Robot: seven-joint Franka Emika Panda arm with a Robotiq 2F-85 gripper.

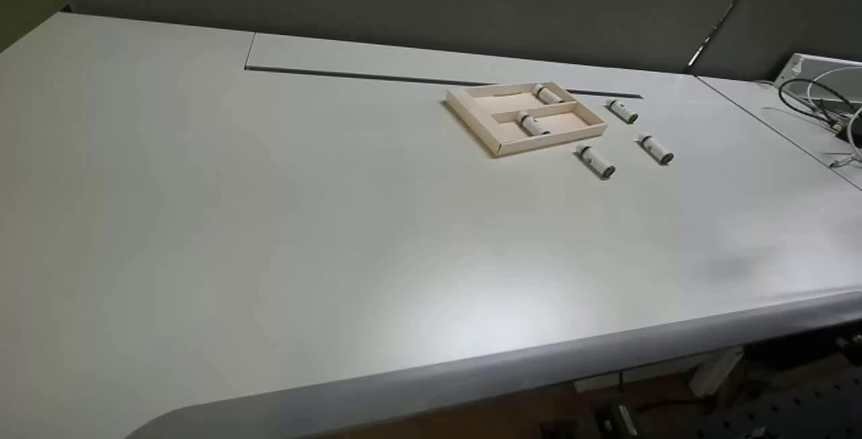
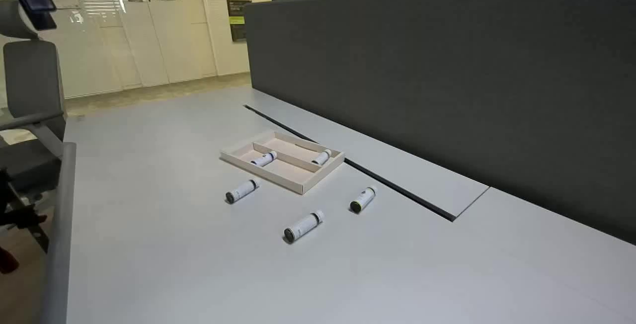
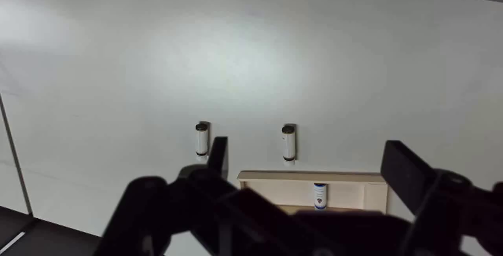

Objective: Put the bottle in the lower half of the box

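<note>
The box [image 1: 474, 118] is a shallow tan wooden tray with an inner divider, also in an exterior view [image 2: 285, 181]. One bottle [image 1: 549, 94] lies in its compartment nearer the grey partition; another [image 1: 533, 124] lies in the compartment away from it. Three similar bottles lie on the table beside the box: one [image 1: 595, 161] nearest its side, one [image 1: 655, 149] farther out, one [image 1: 621, 111] toward the partition. In the wrist view my gripper [image 3: 307, 154] is open and empty, above the table. Two table bottles [image 3: 289, 145] [image 3: 201, 140] and part of the box [image 3: 314, 176] show there; the gripper hides the rest.
The white table [image 1: 269, 223] has a dark slot [image 2: 397, 187] running behind the box. A tall grey partition [image 2: 422, 75] borders the back. Cables [image 1: 825, 99] lie at the table's far side in an exterior view. A chair [image 2: 35, 80] stands past the table edge.
</note>
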